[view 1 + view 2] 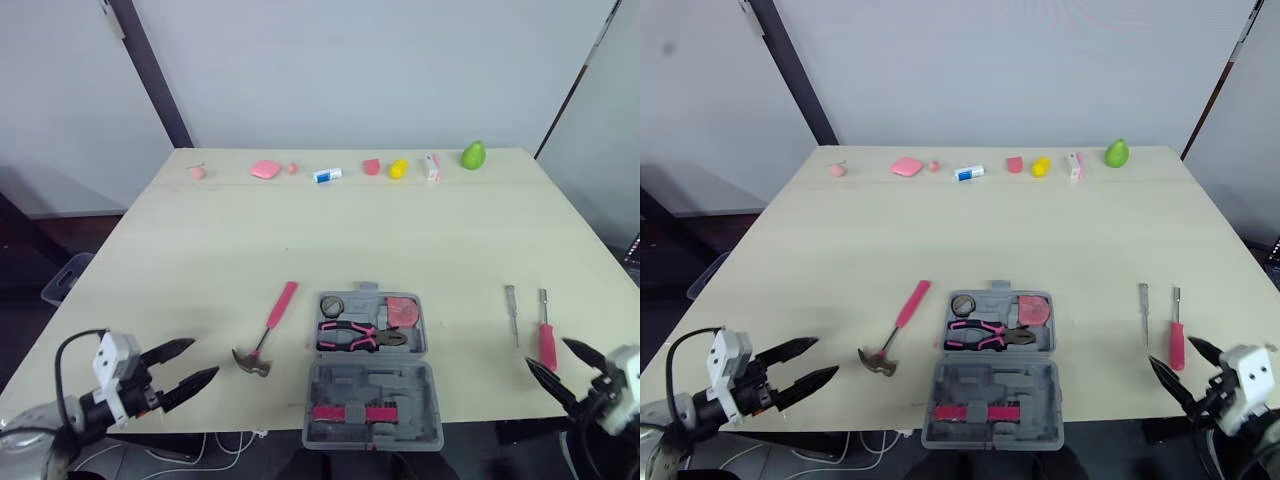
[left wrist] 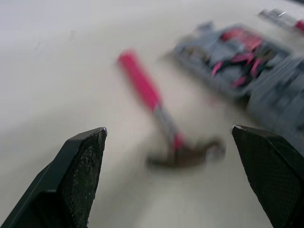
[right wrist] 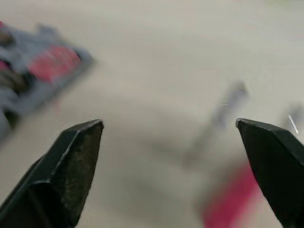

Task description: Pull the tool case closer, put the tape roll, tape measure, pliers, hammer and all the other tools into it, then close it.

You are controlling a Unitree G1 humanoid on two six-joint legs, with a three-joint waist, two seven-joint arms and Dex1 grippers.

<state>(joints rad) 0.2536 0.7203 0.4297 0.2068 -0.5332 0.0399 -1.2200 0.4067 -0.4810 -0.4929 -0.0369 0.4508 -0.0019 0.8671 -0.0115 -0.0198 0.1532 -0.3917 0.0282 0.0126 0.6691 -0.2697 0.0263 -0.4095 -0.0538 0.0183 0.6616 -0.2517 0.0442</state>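
Left gripper (image 1: 205,358), fingers spread, hovers with the hammer (image 1: 268,330) just to its right; right gripper (image 3: 169,122), likewise spread, has the red screwdriver (image 1: 547,338) just ahead.

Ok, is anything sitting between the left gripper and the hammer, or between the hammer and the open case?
Nothing visible does. The left gripper is open, to the left of the hammer, with only bare table between them. Only bare table separates the hammer from the tool case, which lies open beside it.
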